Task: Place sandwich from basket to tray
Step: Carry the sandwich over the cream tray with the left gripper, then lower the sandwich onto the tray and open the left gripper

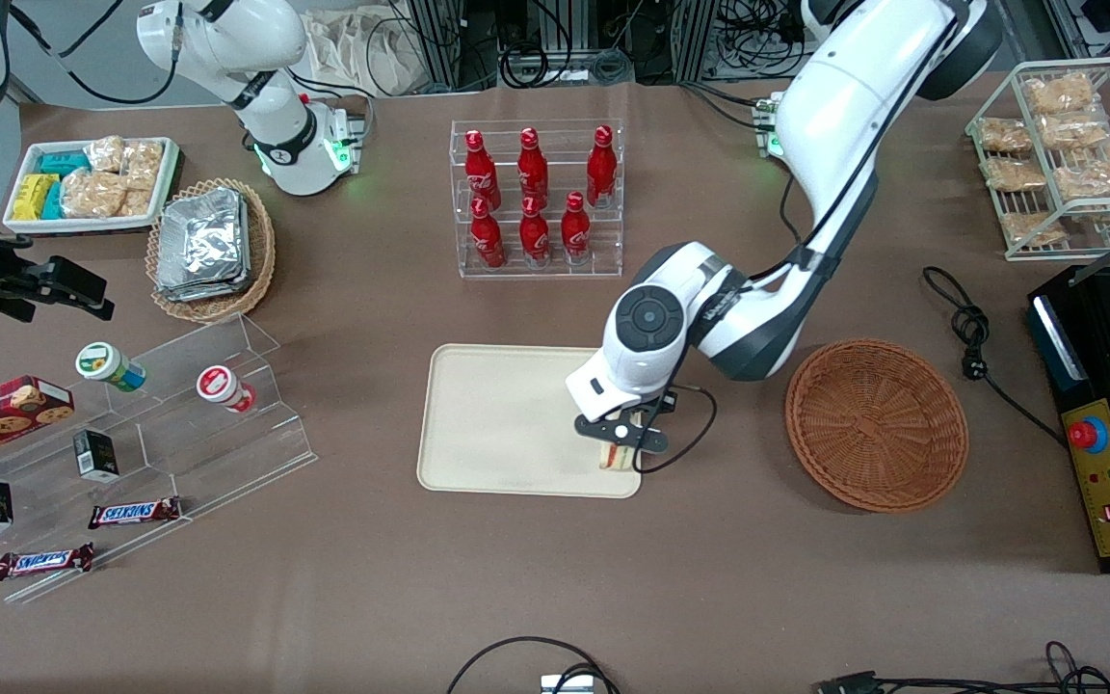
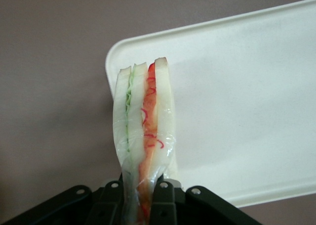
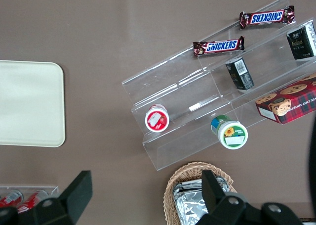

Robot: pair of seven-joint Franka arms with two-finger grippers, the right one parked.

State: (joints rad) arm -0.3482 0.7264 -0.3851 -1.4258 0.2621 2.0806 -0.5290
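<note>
The sandwich [image 2: 144,131], a wrapped wedge of white bread with green and orange-red layers, is held between my fingers. My gripper [image 2: 141,195] is shut on it. In the front view the gripper [image 1: 621,445] hangs low over the corner of the cream tray [image 1: 497,414] that lies nearest the camera and the basket, and only a sliver of the sandwich [image 1: 619,460] shows beneath it. I cannot tell whether the sandwich touches the tray [image 2: 247,111]. The round reddish-brown basket [image 1: 876,424] sits beside the tray, toward the working arm's end, with nothing in it.
A clear rack of red bottles [image 1: 536,198] stands farther from the camera than the tray. A tiered acrylic shelf [image 1: 179,424] with snacks and a tan basket of foil packets [image 1: 211,246] lie toward the parked arm's end. A black machine [image 1: 1104,414] and a cable [image 1: 974,337] flank the basket.
</note>
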